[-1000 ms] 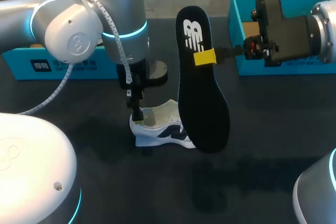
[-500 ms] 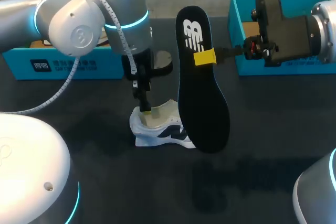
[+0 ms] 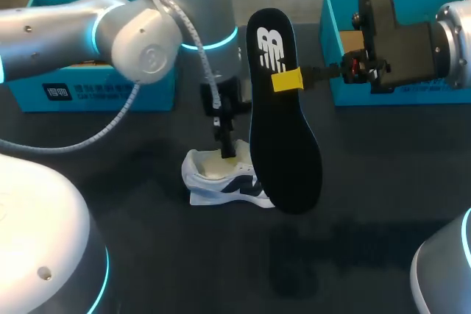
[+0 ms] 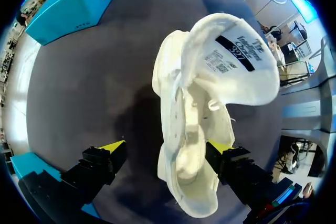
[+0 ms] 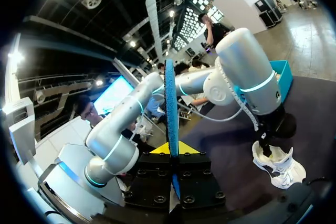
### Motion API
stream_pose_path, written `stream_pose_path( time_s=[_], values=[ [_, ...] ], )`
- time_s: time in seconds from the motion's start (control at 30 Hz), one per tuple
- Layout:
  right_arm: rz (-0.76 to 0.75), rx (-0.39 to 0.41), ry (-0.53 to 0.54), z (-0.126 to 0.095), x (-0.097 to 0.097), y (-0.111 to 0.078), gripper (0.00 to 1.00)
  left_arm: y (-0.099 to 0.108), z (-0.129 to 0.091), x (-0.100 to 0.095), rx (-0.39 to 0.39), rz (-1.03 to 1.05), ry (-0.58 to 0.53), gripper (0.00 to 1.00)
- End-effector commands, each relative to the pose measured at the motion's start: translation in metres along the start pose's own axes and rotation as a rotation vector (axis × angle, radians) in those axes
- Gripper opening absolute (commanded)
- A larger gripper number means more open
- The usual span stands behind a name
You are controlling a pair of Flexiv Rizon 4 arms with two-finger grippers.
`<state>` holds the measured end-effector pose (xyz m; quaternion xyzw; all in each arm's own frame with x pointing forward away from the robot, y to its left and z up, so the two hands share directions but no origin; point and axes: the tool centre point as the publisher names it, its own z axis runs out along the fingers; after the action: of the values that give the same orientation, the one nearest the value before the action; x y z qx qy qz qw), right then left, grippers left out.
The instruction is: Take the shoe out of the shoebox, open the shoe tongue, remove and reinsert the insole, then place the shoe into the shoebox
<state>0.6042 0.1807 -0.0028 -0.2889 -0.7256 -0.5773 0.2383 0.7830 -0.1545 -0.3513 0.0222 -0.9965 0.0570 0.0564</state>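
Head view: right claw (image 3: 288, 80) pinches the insole (image 3: 283, 145) tight, up at 2 o'clock from the shoe (image 3: 213, 182), so its mouth is free. The left claw (image 3: 227, 151) hangs wide open, empty, above it.

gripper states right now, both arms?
Left gripper: open, fingers astride the shoe, one clear of it.
Right gripper: shut on the insole, held off the table.

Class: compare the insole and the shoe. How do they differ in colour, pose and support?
The insole is black; the shoe is mostly white. The insole hangs upright, clamped in the right tool; the shoe rests on the table. Both are near the table's middle.
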Motion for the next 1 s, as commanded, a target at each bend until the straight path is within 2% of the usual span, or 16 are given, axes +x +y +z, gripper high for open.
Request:
stream_pose_path(
  time_s=[0.03, 0.23, 0.63, 0.67, 0.7, 0.77, 0.8, 0.83, 0.87, 0.93, 1.0],
  values=[
    [0.002, 0.001, -0.001, 0.002, -0.001, 0.000, 0.00, -0.016, 0.016, -0.003, -0.017, 0.004, 0.009, 1.00],
    [0.002, 0.001, -0.001, 0.002, -0.001, 0.000, 0.00, -0.021, 0.030, -0.003, -0.017, 0.002, 0.015, 1.00],
    [0.002, 0.001, -0.001, 0.002, -0.001, 0.000, 0.00, -0.008, 0.040, -0.006, -0.022, -0.014, 0.024, 1.00],
    [0.002, 0.001, -0.001, 0.002, -0.001, 0.000, 0.00, -0.008, 0.042, -0.006, -0.024, -0.014, 0.025, 0.96],
    [0.002, 0.001, -0.001, 0.002, -0.001, 0.000, 0.00, -0.008, 0.042, -0.006, -0.025, -0.014, 0.025, 0.85],
    [0.002, 0.001, -0.001, 0.002, -0.001, 0.000, 0.00, -0.009, 0.046, -0.007, -0.027, -0.012, 0.028, 0.72],
    [0.002, 0.001, -0.001, 0.002, -0.001, 0.000, 0.00, -0.009, 0.047, -0.007, -0.027, -0.012, 0.030, 0.54],
    [0.002, 0.001, -0.001, 0.002, -0.001, 0.000, 0.00, -0.009, 0.047, -0.007, -0.026, -0.012, 0.032, 0.47],
    [0.002, 0.001, -0.001, 0.002, -0.001, 0.000, 0.00, -0.009, 0.048, -0.007, -0.026, -0.012, 0.034, 0.46],
    [0.002, 0.001, -0.001, 0.002, -0.001, 0.000, 0.00, -0.010, 0.049, -0.007, -0.024, -0.009, 0.040, 0.36],
    [0.002, 0.001, -0.001, 0.002, -0.001, 0.000, 0.00, -0.011, 0.050, -0.007, -0.025, -0.006, 0.044, 0.34]
  ],
)
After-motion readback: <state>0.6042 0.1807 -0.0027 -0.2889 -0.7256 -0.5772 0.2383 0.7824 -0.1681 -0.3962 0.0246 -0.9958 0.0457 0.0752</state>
